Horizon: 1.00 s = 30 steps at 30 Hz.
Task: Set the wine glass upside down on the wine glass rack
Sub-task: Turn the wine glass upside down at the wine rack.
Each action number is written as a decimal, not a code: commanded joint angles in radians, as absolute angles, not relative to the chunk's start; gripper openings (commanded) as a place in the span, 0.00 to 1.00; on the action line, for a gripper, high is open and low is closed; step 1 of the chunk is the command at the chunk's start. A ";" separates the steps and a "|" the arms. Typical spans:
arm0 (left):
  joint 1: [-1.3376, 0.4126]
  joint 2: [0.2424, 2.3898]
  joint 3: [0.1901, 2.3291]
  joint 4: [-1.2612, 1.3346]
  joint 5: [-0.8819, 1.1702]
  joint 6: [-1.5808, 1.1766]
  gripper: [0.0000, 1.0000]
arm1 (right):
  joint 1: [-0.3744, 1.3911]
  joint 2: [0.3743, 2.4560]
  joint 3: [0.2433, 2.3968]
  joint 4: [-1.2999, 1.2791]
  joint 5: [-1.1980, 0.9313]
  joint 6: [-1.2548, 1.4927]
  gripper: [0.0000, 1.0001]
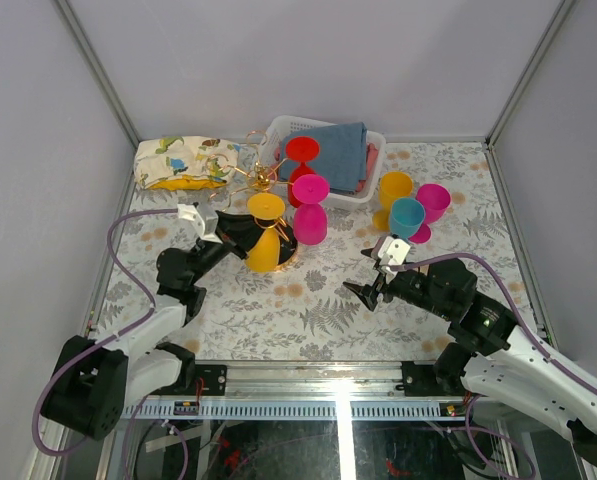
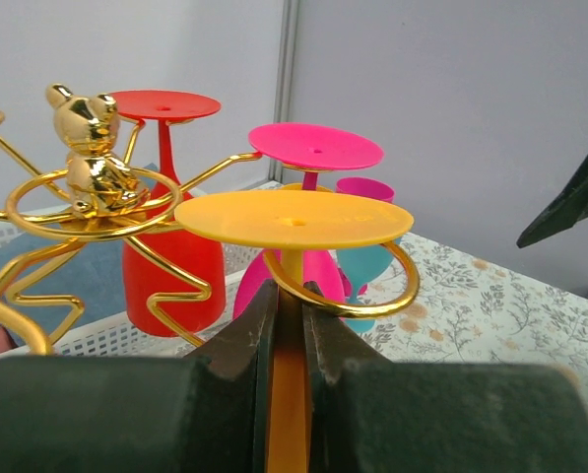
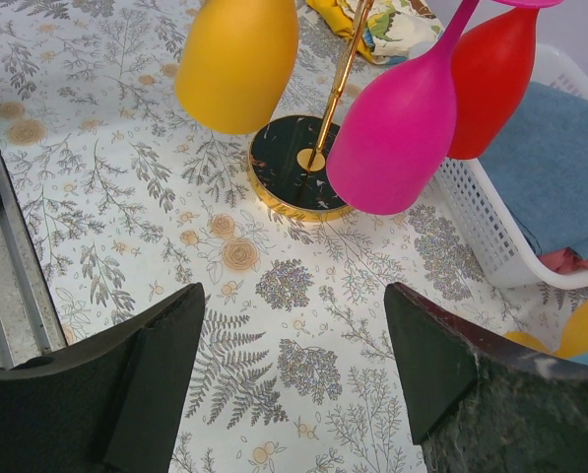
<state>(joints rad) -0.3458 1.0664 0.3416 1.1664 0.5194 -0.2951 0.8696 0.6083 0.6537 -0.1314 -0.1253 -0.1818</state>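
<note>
The gold wire wine glass rack (image 1: pixel 262 180) stands mid-table, with a gold bear (image 2: pixel 87 138) on top and a round dark base (image 3: pixel 298 179). An orange wine glass (image 1: pixel 266 238) hangs upside down. Its stem sits inside a loop arm (image 2: pixel 372 296) and its foot (image 2: pixel 294 218) lies just above the loop. My left gripper (image 2: pixel 291 293) is shut on that stem; it also shows in the top view (image 1: pixel 240 234). A red glass (image 1: pixel 300 165) and a pink glass (image 1: pixel 310 208) hang on other arms. My right gripper (image 1: pixel 368 290) is open and empty over the tablecloth, right of the rack.
A white basket (image 1: pixel 378 150) with a blue cloth stands behind the rack. Three upright glasses, orange (image 1: pixel 393 190), teal (image 1: pixel 406 218) and magenta (image 1: pixel 433 203), stand at the right. A folded patterned cloth (image 1: pixel 183 162) lies at the back left.
</note>
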 commanded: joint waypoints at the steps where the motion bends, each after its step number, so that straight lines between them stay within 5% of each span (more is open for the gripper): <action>1: -0.339 1.044 0.345 1.228 0.574 -0.299 0.00 | 0.867 0.601 0.683 -0.111 -0.146 -0.166 0.80; 11: -0.339 0.974 0.314 1.160 0.572 -0.302 0.01 | 0.867 0.612 0.676 -0.103 -0.147 -0.165 0.81; 23: -0.339 0.967 0.313 1.051 0.539 -0.303 0.24 | 0.867 0.628 0.672 -0.096 -0.086 -0.141 0.81; 30: -0.339 0.886 0.315 0.942 0.519 -0.299 0.38 | 0.868 0.634 0.674 -0.072 0.163 0.001 0.92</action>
<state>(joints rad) -0.3458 0.9428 0.3107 0.9840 0.5514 -0.3016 0.8696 0.6300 0.6533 -0.1207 0.0139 -0.0837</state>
